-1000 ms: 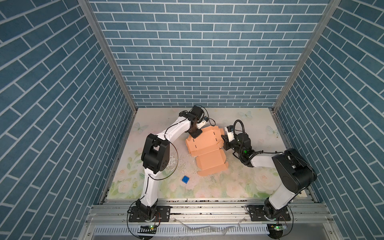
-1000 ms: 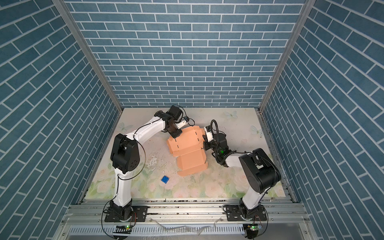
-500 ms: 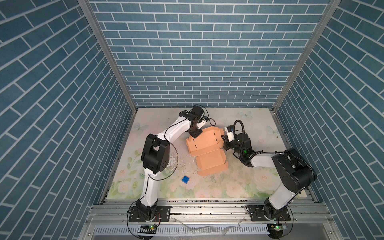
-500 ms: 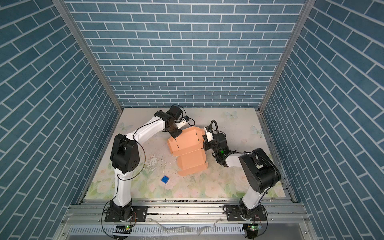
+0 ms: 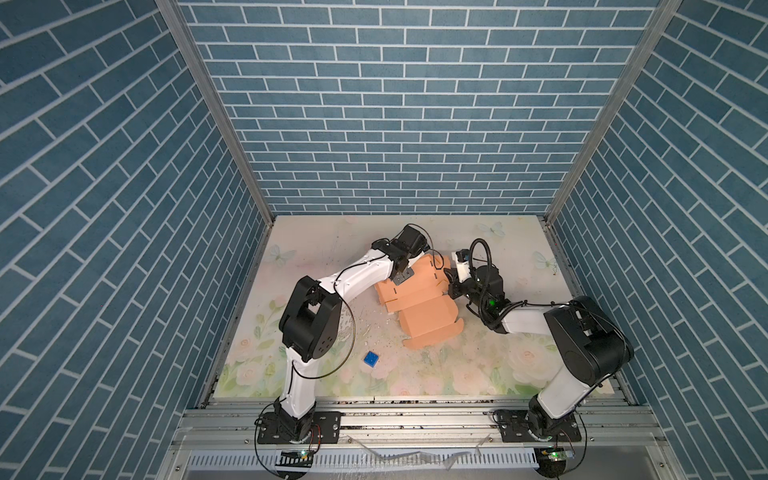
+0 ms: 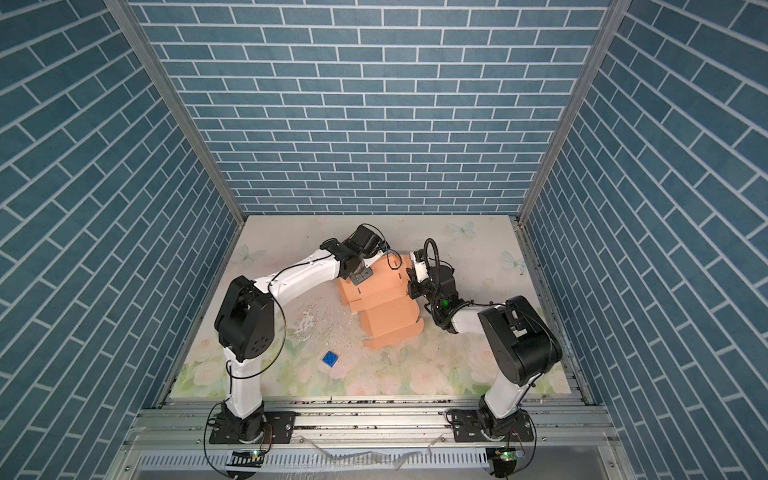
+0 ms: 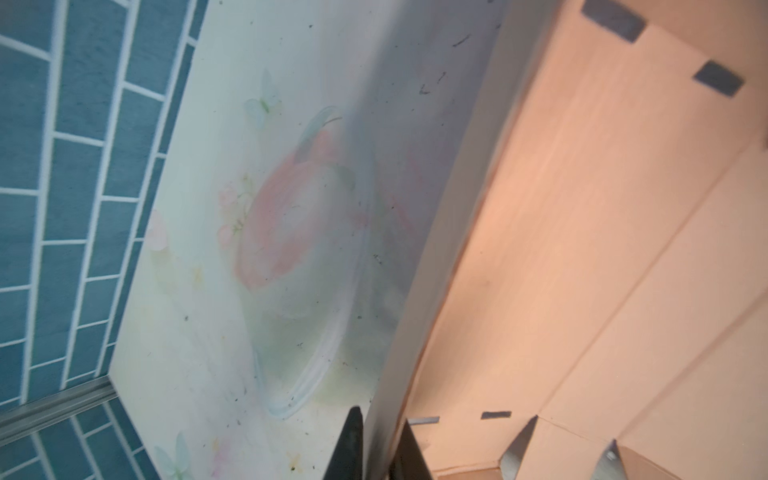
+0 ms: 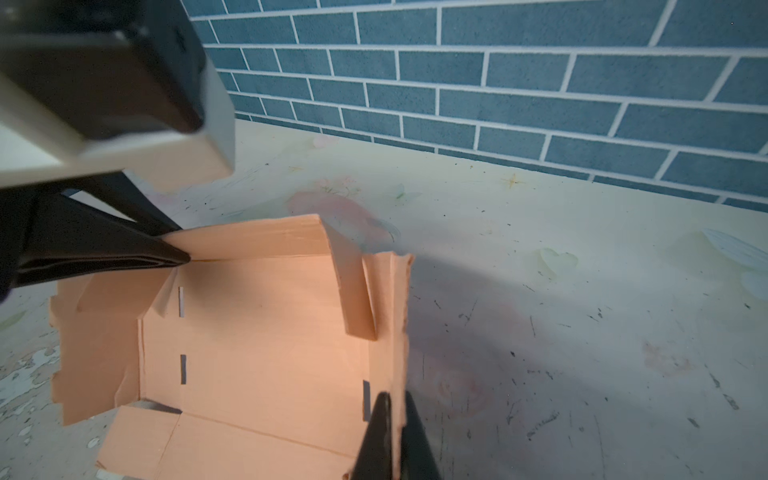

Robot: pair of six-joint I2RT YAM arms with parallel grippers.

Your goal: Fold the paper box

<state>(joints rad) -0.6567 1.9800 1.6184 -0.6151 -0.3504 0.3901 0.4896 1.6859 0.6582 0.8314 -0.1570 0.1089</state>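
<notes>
The peach-tan paper box (image 5: 419, 303) (image 6: 382, 299) lies half-formed in the middle of the table, its lid panel spread toward the front. My left gripper (image 5: 402, 276) (image 6: 360, 275) is at its far-left wall. In the left wrist view the left gripper (image 7: 382, 440) has a dark finger on each side of that upright wall of the paper box (image 7: 582, 249), shut on it. My right gripper (image 5: 451, 286) (image 6: 411, 286) is at the right wall. In the right wrist view the right gripper (image 8: 395, 407) pinches that wall's edge of the paper box (image 8: 270, 340), and the left gripper (image 8: 183, 253) shows across the box.
A small blue cube (image 5: 371, 359) (image 6: 331, 359) lies on the floral table toward the front left. White flecks and scuffs (image 5: 365, 320) mark the table beside the box. Blue brick walls (image 5: 395, 124) enclose the back and both sides.
</notes>
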